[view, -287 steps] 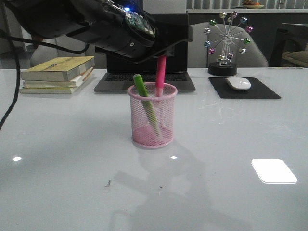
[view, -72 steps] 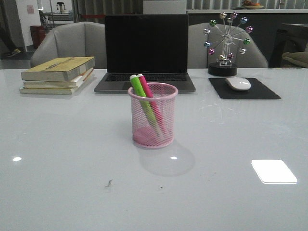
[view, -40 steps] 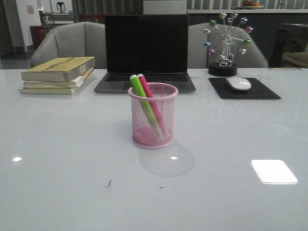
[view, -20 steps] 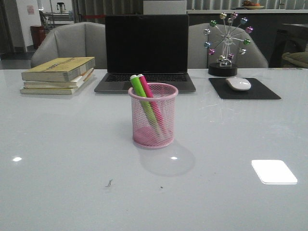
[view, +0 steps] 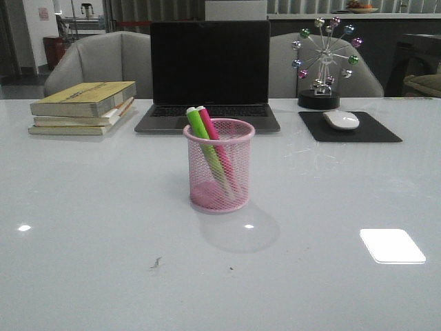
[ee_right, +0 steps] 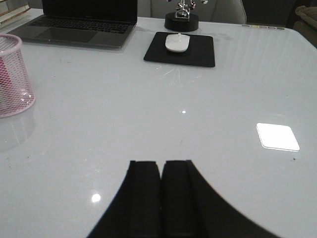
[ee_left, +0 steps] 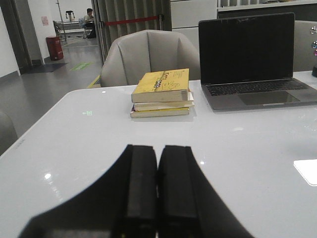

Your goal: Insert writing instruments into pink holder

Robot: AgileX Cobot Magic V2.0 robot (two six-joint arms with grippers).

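Two markers in: we judge the insert step done; both writing instruments sit inside the holder, nothing left loose on the table that we can see.
Table: white glossy top; holder stands near its middle, in front of the laptop, well apart from the books and the mouse on its pad.
Pink holder: upright on its base, open mouth up; also seen at the edge of the right wrist view.
Green marker: long axis tilted, top end leans toward the robot's left and pokes above the rim, lower end runs down toward the cup floor at centre-right.
Pink marker: same tilt, lying just beside the green one on its right, approx parallel; top also above the rim. Touching or not, we can't tell.
Left gripper: fingers pressed together, nothing between them, well away from the cup, well above the table.
Right gripper: fingers pressed together, empty, holder off to its side, near but apart.
Next move: in our judgement none needed on the markers; arms can just rest clear w/o nudging the cup.
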